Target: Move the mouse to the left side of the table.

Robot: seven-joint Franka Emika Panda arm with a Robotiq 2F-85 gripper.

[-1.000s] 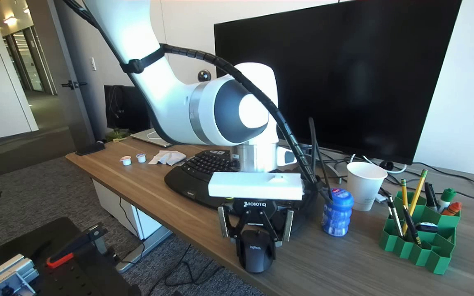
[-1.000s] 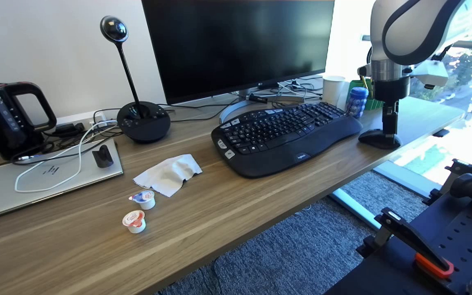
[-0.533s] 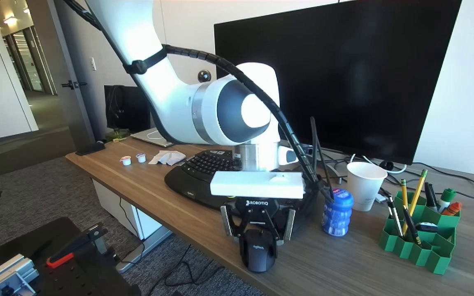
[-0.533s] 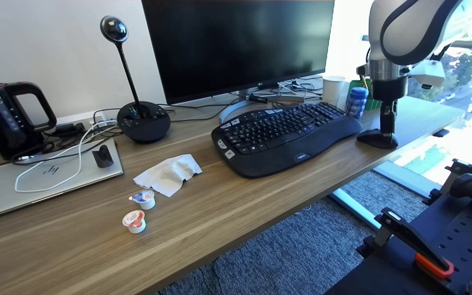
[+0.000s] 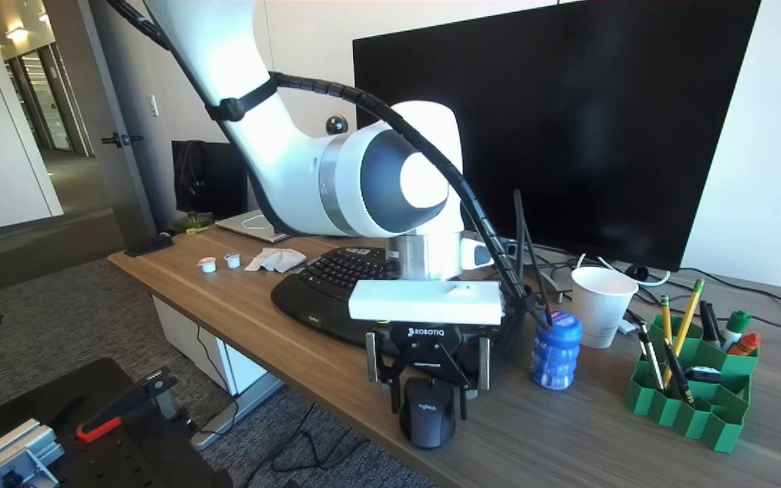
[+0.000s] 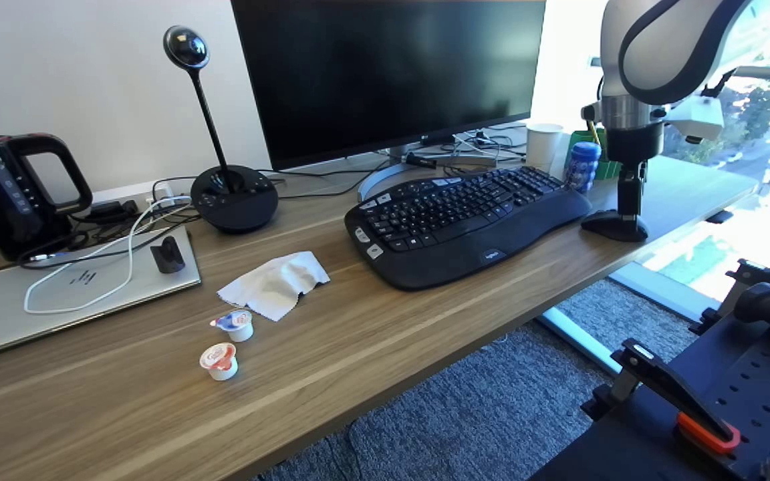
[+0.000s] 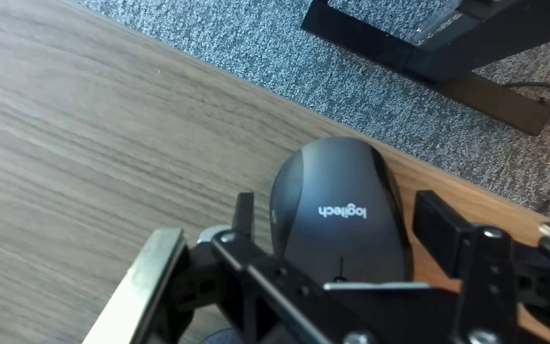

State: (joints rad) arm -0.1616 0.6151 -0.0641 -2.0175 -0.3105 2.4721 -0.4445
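Note:
The dark grey-black mouse (image 5: 427, 421) rests on the wood-grain table (image 5: 539, 447), close to its front edge. In an exterior view it (image 6: 604, 226) shows side-on, right of the keyboard. In the wrist view the mouse (image 7: 339, 215) lies between my two fingers, its logo upside down and its lower end hidden by the gripper. My gripper (image 7: 336, 217) is open around the mouse, with table showing between the mouse and each finger (image 7: 439, 229). In an exterior view the gripper (image 5: 430, 408) stands low over the mouse, its fingertips straddling it.
The black keyboard (image 6: 465, 220) lies beside the mouse. A blue plastic jar (image 5: 556, 352), a white cup (image 5: 601, 305) and a green pen holder (image 5: 695, 386) stand nearby. Toward the far end are a white cloth (image 6: 275, 284), two creamer cups (image 6: 219, 361) and a laptop (image 6: 77, 287).
My fingers have spread apart from the mouse's sides. Before that, the gripper and mouse shifted slightly together, toward the keyboard. The mouse now stays in place on the table.

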